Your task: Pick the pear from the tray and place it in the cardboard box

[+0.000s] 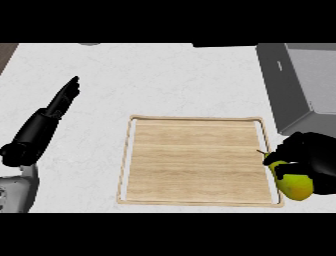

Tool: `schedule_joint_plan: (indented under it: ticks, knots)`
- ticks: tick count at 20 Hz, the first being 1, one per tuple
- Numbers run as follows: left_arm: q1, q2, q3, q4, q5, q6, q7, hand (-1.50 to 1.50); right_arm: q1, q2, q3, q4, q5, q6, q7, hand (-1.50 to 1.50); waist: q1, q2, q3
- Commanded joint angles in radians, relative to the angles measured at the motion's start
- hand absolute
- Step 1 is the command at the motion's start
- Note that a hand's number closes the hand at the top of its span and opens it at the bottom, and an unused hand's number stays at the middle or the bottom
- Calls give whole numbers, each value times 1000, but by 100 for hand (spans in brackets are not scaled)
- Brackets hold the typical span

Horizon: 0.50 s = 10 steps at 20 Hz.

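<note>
No text, label, brand, number or sign can be read anywhere in the head view.
</note>
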Motion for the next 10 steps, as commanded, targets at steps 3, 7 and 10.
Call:
schedule_joint_plan:
  ticks: [3, 7, 10]
  knots:
    - [-19, 19, 16, 7, 14, -26, -8, 0, 56, -92, -261, -116, -297, 119, -13, 150, 13, 3, -1]
    - [1, -3, -7, 9, -22, 1, -42, 0, 45, -65, -362, -73, -443, 206, 194, 150, 19, 5, -2]
    - [-9, 0, -4, -22, 11, -28, -3, 0, -105, -63, -426, 27, -514, 247, 350, 150, 49, 9, -1]
